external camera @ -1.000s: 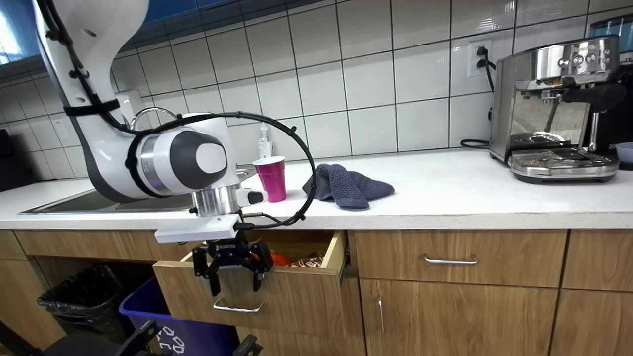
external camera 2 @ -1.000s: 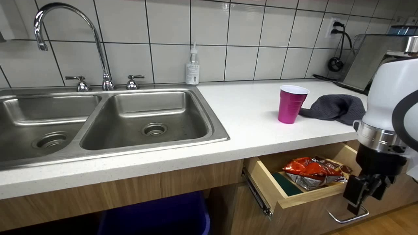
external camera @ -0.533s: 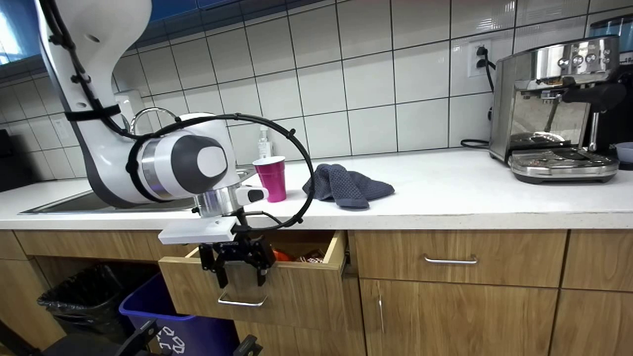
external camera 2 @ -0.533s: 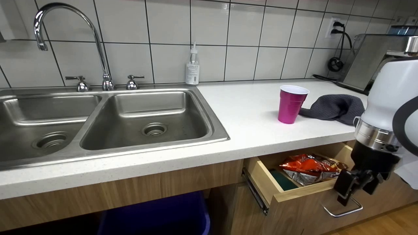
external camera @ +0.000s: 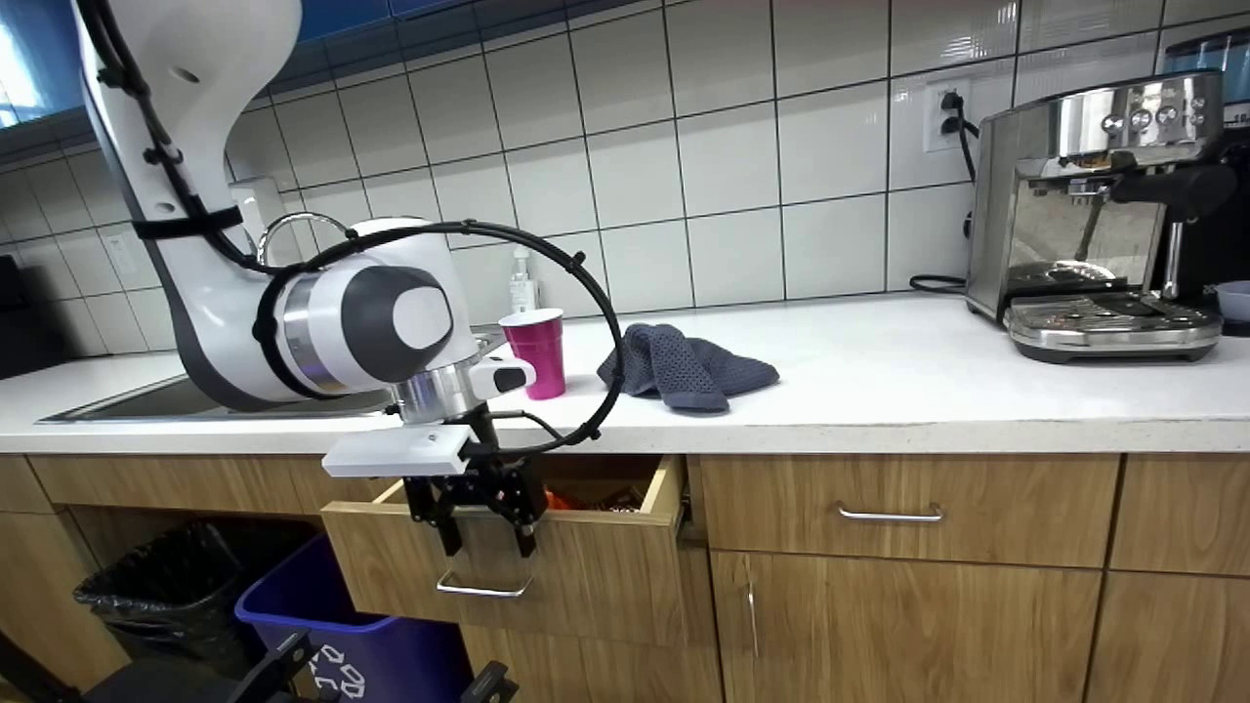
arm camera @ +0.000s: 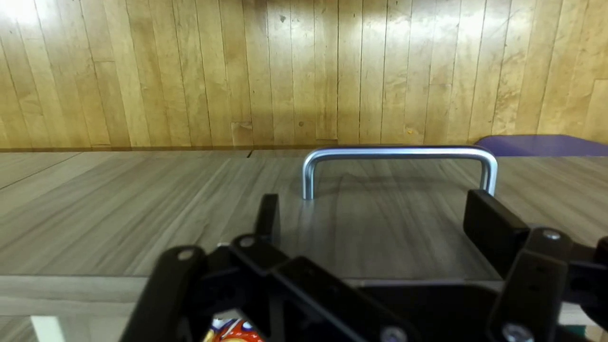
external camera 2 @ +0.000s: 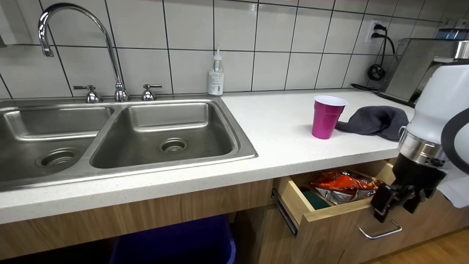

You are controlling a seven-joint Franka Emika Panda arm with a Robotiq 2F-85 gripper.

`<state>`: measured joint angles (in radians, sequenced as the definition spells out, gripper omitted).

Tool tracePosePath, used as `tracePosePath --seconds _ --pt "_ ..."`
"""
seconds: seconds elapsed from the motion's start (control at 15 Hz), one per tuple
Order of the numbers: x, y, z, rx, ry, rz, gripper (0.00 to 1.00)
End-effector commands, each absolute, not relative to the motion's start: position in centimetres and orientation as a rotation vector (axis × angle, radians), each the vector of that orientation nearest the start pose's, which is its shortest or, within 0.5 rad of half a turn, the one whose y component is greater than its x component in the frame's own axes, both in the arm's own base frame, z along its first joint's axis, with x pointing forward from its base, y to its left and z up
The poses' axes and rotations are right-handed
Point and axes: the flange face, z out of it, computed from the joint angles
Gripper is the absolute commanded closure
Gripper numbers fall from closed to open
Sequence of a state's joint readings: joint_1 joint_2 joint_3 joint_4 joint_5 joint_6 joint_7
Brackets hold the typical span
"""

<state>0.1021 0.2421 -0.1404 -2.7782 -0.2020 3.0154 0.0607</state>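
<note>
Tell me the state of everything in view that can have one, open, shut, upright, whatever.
gripper, open, holding nothing
snack drawer, open
drawer handle, not gripped
red snack bag, lying in the snack drawer, seal unclear
neighboring drawer, closed
cabinet door, closed
magenta plastic cup, upright
gray dish towel, crumpled
clear bottle, upright
faucet, no water running
espresso machine, power unclear
blue recycling bin, open-topped

1 claw point(external camera: 490, 547), 2 fingers point(arm camera: 491, 225). 1 open drawer point(external camera: 605, 586) w/ 1 bar handle point(arm camera: 399, 152); inside, snack bags point(external camera 2: 344, 183), looks like 2+, overlapping, exact no. unclear. 1 magenta cup point(external camera 2: 327, 119), 1 grey waffle cloth point(external camera: 679, 369), 1 espresso mach. point(external camera: 1064, 229), 1 dispenser btl point(external camera 2: 216, 80). 1 dbl sink point(external camera 2: 104, 135): 2 basins point(external camera 2: 168, 113), 2 drains point(external camera 2: 173, 145), 1 faucet point(external camera 2: 114, 66), 2 tap handles point(external camera 2: 148, 94). 1 blue recycling bin point(external camera: 420, 654), 1 blk-bagged trash bin point(external camera: 181, 615). 1 outlet point(external camera 2: 369, 35) w/ 2 plugs point(external camera 2: 379, 27).
</note>
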Motion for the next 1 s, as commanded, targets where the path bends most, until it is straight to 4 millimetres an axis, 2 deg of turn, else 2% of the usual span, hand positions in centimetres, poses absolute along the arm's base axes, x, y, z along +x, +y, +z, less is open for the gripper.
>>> tracePosePath --seconds 0.0,0.4,0.93 --pt "37.9 -0.6 15.4 -3.2 -0.106 -0.082 0.0" --pt "38.2 -0.7 15.7 -3.204 -0.042 -0.118 0.0" --pt "40.6 -0.7 16.2 -3.213 -0.011 -0.159 0.0"
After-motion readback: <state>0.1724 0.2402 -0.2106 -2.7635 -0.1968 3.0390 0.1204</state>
